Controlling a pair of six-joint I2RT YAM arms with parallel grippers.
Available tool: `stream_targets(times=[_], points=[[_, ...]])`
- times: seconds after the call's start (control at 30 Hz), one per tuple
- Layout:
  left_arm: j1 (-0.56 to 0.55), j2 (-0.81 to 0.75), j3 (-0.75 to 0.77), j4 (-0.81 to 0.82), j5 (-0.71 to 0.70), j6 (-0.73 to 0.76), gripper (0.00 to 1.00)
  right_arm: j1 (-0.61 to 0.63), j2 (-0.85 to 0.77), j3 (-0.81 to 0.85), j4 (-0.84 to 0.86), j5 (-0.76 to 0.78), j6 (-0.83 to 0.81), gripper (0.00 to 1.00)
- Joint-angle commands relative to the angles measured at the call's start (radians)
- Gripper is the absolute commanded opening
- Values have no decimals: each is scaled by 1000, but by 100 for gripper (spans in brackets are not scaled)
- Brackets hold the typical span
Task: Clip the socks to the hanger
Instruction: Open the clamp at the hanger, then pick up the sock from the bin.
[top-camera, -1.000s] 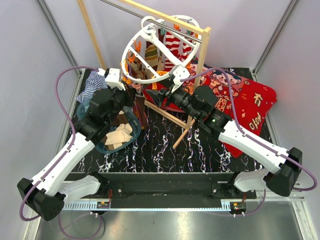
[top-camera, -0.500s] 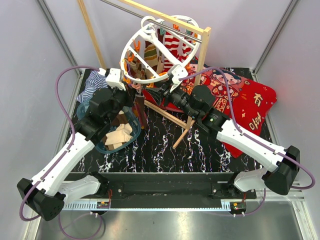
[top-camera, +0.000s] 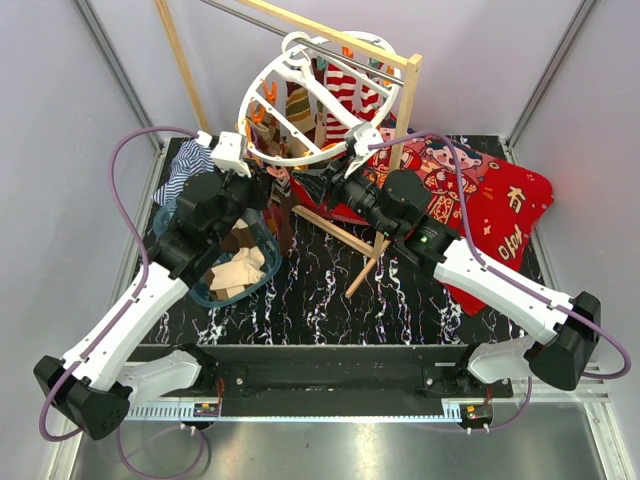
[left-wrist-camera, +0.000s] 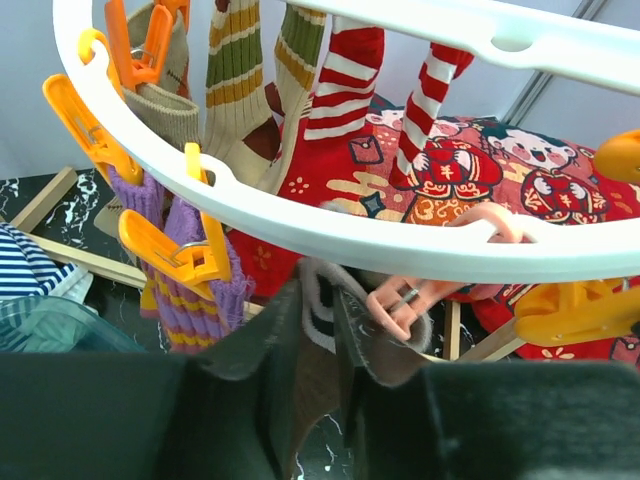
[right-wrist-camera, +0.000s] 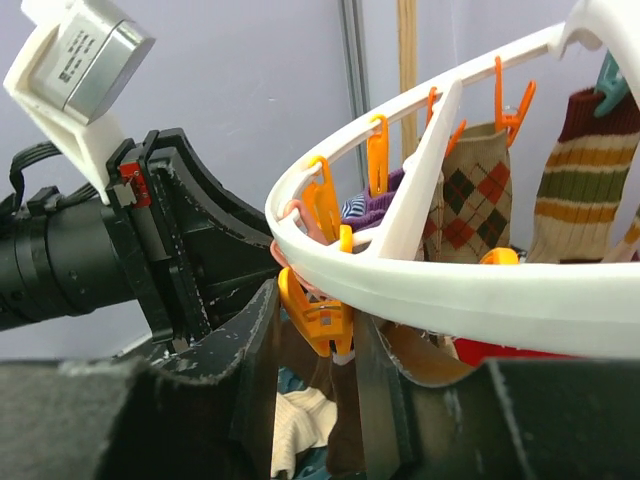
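Note:
The white round hanger (top-camera: 300, 100) hangs tilted from the wooden frame, with several socks clipped to it: argyle (right-wrist-camera: 470, 200), red-white striped (left-wrist-camera: 345, 85), purple striped (left-wrist-camera: 195, 300). My left gripper (top-camera: 272, 183) is under the near rim (left-wrist-camera: 330, 235) and opening round a brown sock with a grey cuff (left-wrist-camera: 312, 375), beside a pink clip (left-wrist-camera: 400, 300). My right gripper (top-camera: 335, 180) meets it from the right. Its fingers (right-wrist-camera: 262, 340) press both sides of an orange clip (right-wrist-camera: 325, 310) on the rim (right-wrist-camera: 450, 290). The brown sock (right-wrist-camera: 345, 430) hangs below that clip.
A blue basin (top-camera: 200, 290) with loose beige socks (top-camera: 240, 270) sits under the left arm. A blue-white striped cloth (top-camera: 185, 170) lies at the far left. The red cartoon blanket (top-camera: 500, 215) covers the right. Wooden frame poles (top-camera: 345, 240) cross the middle.
My right gripper has closed round the orange clip. The rim has hardly moved, and my left gripper has begun to open round the brown sock.

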Motion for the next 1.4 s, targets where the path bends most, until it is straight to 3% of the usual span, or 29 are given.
stream_targets(times=[0.0, 0.27, 0.6, 0.93, 1.2, 1.37], points=[[3, -39, -6, 69, -2, 32, 29, 1, -34, 42, -8, 74, 115, 10], [4, -166, -159, 217, 61, 82, 52, 0, -44, 47, -39, 105, 205, 0], [4, -294, -267, 246, 106, 134, 75, 0, -54, 61, -100, 146, 297, 0], [3, -308, -278, 237, 210, 107, 79, 0, -67, 61, -126, 168, 324, 0], [15, -323, -272, 114, -86, 36, 79, 0, -72, 55, -142, 192, 325, 0], [144, -236, -203, -85, -167, -63, 78, 0, -74, 45, -139, 192, 319, 0]])
